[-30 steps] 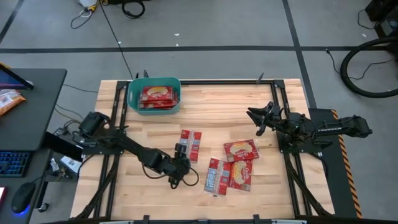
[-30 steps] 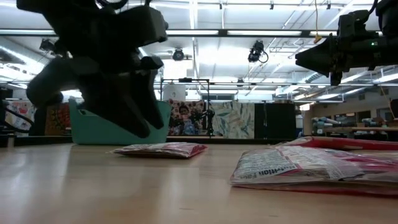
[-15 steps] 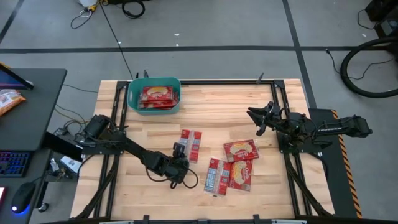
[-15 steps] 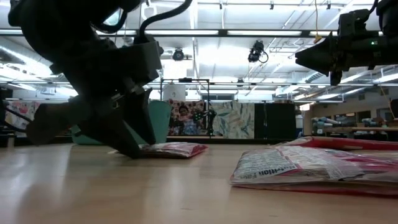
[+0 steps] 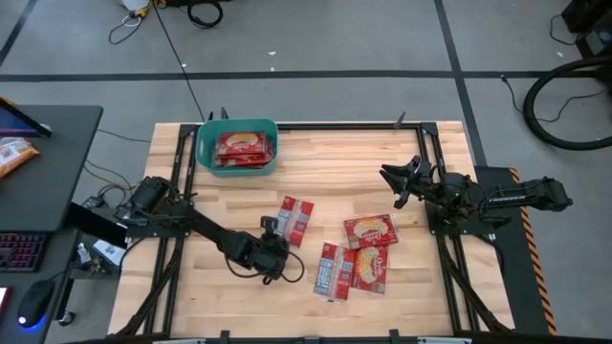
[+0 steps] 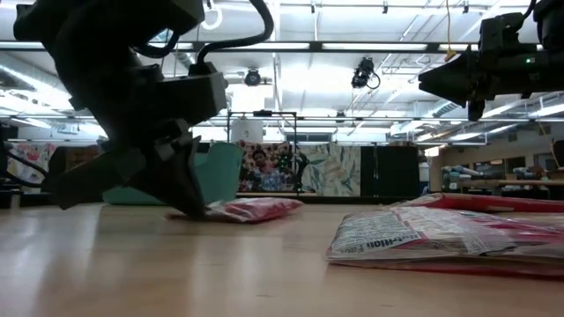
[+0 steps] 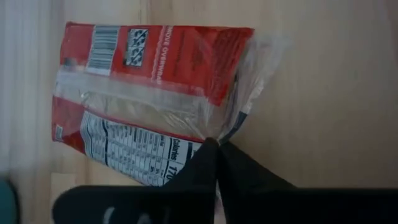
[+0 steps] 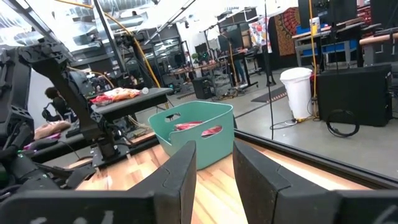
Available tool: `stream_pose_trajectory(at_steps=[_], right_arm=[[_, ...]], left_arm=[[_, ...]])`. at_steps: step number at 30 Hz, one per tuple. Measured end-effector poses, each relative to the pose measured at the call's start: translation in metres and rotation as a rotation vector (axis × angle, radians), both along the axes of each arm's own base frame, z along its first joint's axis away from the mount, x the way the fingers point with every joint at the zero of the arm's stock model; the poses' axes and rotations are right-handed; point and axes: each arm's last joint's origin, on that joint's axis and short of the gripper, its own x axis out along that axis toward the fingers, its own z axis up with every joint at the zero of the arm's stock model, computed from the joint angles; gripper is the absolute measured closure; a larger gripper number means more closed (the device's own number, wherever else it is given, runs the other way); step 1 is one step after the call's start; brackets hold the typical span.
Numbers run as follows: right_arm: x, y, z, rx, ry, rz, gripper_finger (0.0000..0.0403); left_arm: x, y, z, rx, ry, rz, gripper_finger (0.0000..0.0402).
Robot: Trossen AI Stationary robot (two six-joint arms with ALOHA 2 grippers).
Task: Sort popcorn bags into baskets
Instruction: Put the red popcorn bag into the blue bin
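One popcorn bag (image 5: 295,220), red, lies flat on the wood at mid-table, slightly askew. My left gripper (image 5: 276,241) is low at its near end and shut on it; the left wrist view shows the bag's printed back (image 7: 149,93). Three more popcorn bags (image 5: 361,253) lie in a loose cluster to the right, seen close in the low view (image 6: 441,233). The teal basket (image 5: 203,153) at the far left holds red bags. My right gripper (image 5: 390,177) hangs open above the table's right part, touching nothing. My left gripper pinches the bag's clear wrapper edge (image 7: 231,127) at its near end, between the two shut fingers. The fingers slant down from the table's near-left side. The bag rests flat on the table (image 6: 256,210).
A dark desk left of the table carries an orange packet (image 5: 14,153), a keyboard and a mouse. Black frame rails (image 5: 172,191) run along the table's left and right sides. Bare wood lies at the near left (image 5: 191,296) and far middle.
My left gripper has come down and moved toward the table's far edge to the bag's near end, and has shut on it. The bag has turned a little on the table, its far end swinging toward the right.
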Motion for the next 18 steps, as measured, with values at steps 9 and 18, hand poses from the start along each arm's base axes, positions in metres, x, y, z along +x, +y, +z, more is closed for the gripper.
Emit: stream_pose_trajectory(at_steps=[9, 18], right_arm=[[0.000, 0.000, 0.000, 0.000, 0.000, 0.000, 0.0292], [0.000, 0.000, 0.000, 0.000, -0.002, 0.000, 0.0292]], left_arm=[[-0.011, 0.027, 0.076, -0.107, -0.112, 0.174, 0.0397], [-0.057, 0.073, 0.165, -0.238, -0.411, 0.371, 0.0398]])
